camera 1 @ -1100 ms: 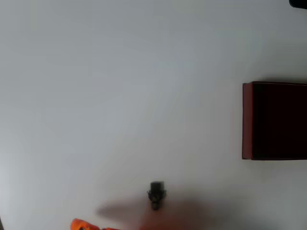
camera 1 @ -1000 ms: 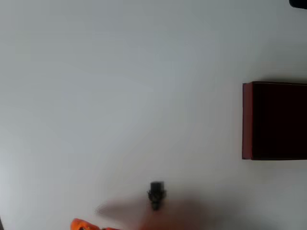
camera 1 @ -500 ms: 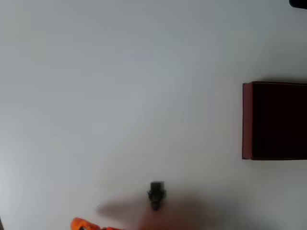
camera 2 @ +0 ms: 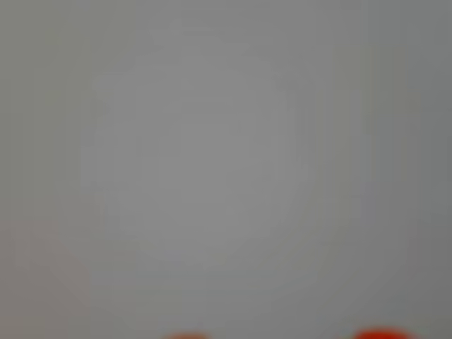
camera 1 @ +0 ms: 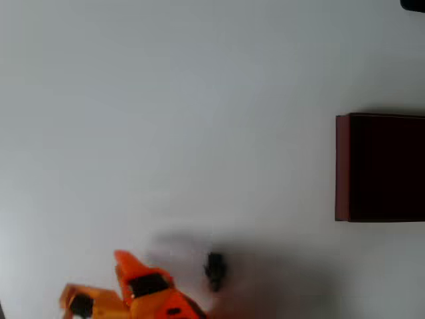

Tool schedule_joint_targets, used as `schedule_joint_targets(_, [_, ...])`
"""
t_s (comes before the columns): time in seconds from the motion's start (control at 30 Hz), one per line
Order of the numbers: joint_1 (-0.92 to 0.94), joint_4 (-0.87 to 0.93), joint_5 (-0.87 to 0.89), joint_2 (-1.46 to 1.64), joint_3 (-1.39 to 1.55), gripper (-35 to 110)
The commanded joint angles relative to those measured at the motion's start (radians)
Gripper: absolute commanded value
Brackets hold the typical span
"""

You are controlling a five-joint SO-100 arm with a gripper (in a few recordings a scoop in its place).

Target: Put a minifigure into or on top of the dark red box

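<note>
The minifigure point(camera 1: 214, 270) lies low on the pale bench point(camera 1: 166, 119) in the overhead view, near the bottom edge and a little left of centre, dark and small, free of any grip. Just to its left, the orange tool point(camera 1: 133, 279) reaches up from the bottom edge, its tip pointing left, away from the figure; a soft shadow spreads around both. Whether its jaws are apart or together I cannot tell from this angle. The dark red box point(camera 1: 342, 166) sits well apart at the right edge, cut off by the frame, its dark inside facing up. Between figure and box the bench is bare. The wrist view is a grey blur with orange bits at the bottom edge.
</note>
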Motion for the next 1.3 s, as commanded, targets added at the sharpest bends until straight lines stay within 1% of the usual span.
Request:
schedule_joint_targets(0.0, [0.178, 0.106, 0.295, -0.057, -0.061, 17])
schedule_joint_targets(0.07, [0.270, 0.150, 0.316, -0.089, -0.106, 18])
schedule_joint_targets(0.1, [0.327, 0.206, 0.354, -0.112, -0.132, 19])
schedule_joint_targets(0.13, [0.383, 0.247, 0.364, -0.130, -0.158, 23])
schedule_joint_targets(0.2, [0.486, 0.314, 0.382, -0.164, -0.201, 23])
schedule_joint_targets(0.23, [0.535, 0.327, 0.382, -0.193, -0.218, 23])
schedule_joint_targets(0.3, [0.580, 0.328, 0.463, -0.336, -0.247, 23])
schedule_joint_targets(0.4, [0.557, 0.282, 0.623, -0.650, -0.334, 24])
schedule_joint_targets(0.5, [0.425, 0.325, 0.853, -0.928, -0.483, 23])
schedule_joint_targets(0.6, [0.313, 0.253, 0.966, -1.109, -0.554, 23])
schedule_joint_targets(0.67, [0.268, 0.252, 1.012, -1.206, -0.609, 23])
schedule_joint_targets(0.77, [0.255, 0.238, 1.034, -1.281, -0.629, 22])
schedule_joint_targets(0.9, [0.302, 0.179, 1.028, -1.246, -0.555, 22])
schedule_joint_targets(1.1, [0.453, 0.209, 0.968, -1.155, -0.517, 22])
schedule_joint_targets(1.27, [0.512, 0.247, 0.973, -1.126, -0.488, 23])
